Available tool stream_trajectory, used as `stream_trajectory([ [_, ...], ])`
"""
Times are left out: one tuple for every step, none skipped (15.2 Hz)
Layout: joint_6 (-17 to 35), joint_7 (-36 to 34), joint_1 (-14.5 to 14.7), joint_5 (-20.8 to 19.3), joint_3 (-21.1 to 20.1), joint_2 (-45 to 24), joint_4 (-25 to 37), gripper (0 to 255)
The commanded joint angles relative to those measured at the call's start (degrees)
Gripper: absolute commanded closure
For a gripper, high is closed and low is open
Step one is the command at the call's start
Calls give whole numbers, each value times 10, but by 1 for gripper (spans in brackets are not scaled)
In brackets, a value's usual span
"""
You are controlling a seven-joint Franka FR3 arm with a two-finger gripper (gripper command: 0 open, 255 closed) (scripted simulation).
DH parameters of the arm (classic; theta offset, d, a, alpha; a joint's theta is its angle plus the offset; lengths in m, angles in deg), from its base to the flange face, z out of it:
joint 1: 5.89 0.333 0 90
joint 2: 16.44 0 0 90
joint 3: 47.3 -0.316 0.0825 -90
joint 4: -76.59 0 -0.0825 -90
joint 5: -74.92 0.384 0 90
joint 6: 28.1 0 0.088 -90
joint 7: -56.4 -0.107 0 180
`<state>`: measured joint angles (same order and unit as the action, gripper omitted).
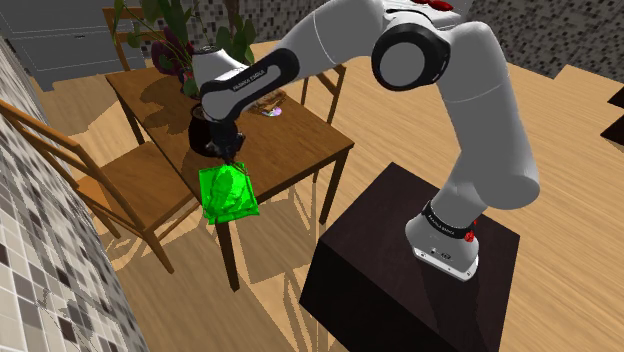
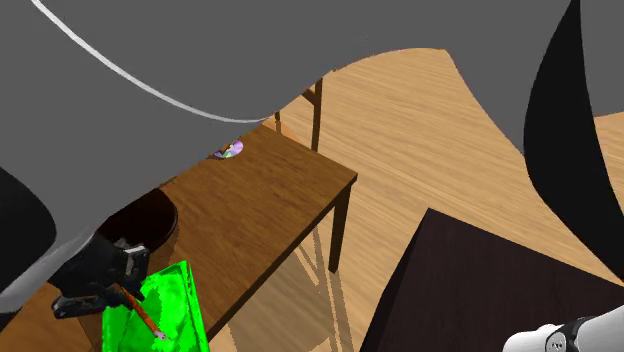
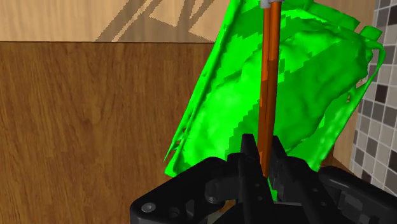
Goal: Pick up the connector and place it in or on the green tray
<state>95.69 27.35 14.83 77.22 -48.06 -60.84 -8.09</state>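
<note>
The connector (image 3: 270, 83) is a thin orange-red rod with a pale tip. My gripper (image 3: 265, 162) is shut on its near end, and the rod sticks out from the fingertips over the green tray (image 3: 305, 89). In the second exterior view the gripper (image 2: 115, 285) hangs just above the tray (image 2: 180, 300), and the rod (image 2: 146, 319) slants down across it; I cannot tell whether the tip touches. In the shoulder view the gripper (image 1: 229, 150) stands right over the tray (image 1: 228, 192), which lies at the wooden table's (image 1: 300, 140) near corner.
A dark round bowl (image 1: 203, 130) stands on the table just behind the gripper. A small purple thing (image 1: 272, 112) lies farther back, with potted plants (image 1: 180, 40) beyond it. A wooden chair (image 1: 110, 180) and a tiled wall flank the tray's side. The dark stand (image 1: 400, 270) is close by.
</note>
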Motion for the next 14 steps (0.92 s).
stream_trajectory([
  [-16,-21,17,-1,-3,-21,38,255],
  [-26,-33,27,-2,-5,-33,60,255],
  [-21,-33,27,-2,-5,-38,61,255],
  [-17,-33,27,-2,-5,-43,61,255],
  [-12,-32,27,-2,-5,-48,62,255],
  [-8,-32,27,-2,-5,-53,62,255],
  [-4,-32,27,-2,-5,-58,63,255],
  [0,-32,28,-2,-5,-64,65,255],
  [4,-32,28,-2,-5,-69,66,255],
  [8,-31,28,-2,-5,-75,68,255],
  [12,-31,28,-2,-5,-80,69,255],
  [16,-31,28,-2,-5,-86,71,255],
  [20,-31,28,-2,-5,-92,73,255],
  [24,-31,28,-2,-5,-97,75,255],
])
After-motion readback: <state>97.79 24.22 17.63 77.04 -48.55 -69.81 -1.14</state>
